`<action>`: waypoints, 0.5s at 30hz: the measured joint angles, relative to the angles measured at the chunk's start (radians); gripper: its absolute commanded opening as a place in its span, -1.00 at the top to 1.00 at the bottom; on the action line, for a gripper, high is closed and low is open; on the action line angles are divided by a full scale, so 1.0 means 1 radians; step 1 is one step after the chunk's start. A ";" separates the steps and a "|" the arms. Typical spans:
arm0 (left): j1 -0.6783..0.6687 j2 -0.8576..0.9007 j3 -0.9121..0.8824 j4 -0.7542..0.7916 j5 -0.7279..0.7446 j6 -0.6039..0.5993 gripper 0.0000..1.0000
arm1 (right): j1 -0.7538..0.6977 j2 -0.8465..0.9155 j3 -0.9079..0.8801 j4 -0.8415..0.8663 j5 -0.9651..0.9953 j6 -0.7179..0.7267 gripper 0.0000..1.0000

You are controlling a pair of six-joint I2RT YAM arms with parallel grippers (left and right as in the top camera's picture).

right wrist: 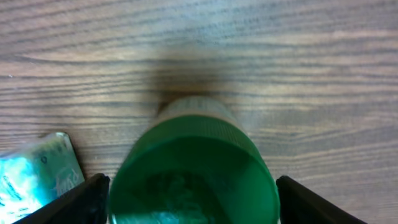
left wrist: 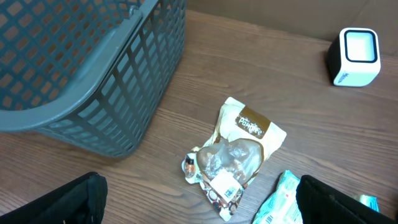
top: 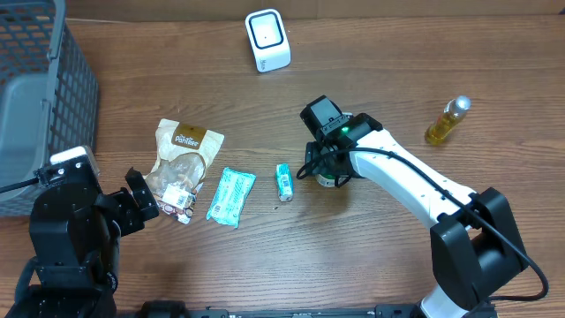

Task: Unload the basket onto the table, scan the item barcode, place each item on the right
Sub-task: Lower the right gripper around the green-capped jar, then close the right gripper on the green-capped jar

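A small jar with a green cap [right wrist: 193,180] stands upright on the wooden table; in the overhead view the jar [top: 327,180] is mostly hidden under my right gripper [top: 328,173]. My right gripper [right wrist: 193,202] hangs over it, open, with one black finger [right wrist: 93,202] close beside each side of the cap. No barcode shows on the jar. The white barcode scanner [top: 267,40] stands at the back of the table, well apart from the jar. My left gripper [top: 146,201] is open wide at the front left, nothing between its fingers.
A brown snack bag [top: 181,163], a teal packet [top: 231,196] and a small teal tube [top: 283,181] lie in a row left of the jar. A yellow bottle [top: 448,120] stands at the right. A grey basket [top: 44,106] fills the left edge.
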 measured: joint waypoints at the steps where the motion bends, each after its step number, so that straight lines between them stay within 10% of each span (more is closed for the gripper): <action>1: 0.000 0.000 0.000 0.000 0.000 0.000 -0.99 | 0.000 0.000 0.000 -0.006 -0.003 0.010 -0.63; 15: 0.000 0.000 0.000 0.000 0.000 0.000 -0.99 | 0.000 0.000 0.000 -0.020 -0.014 0.056 -0.43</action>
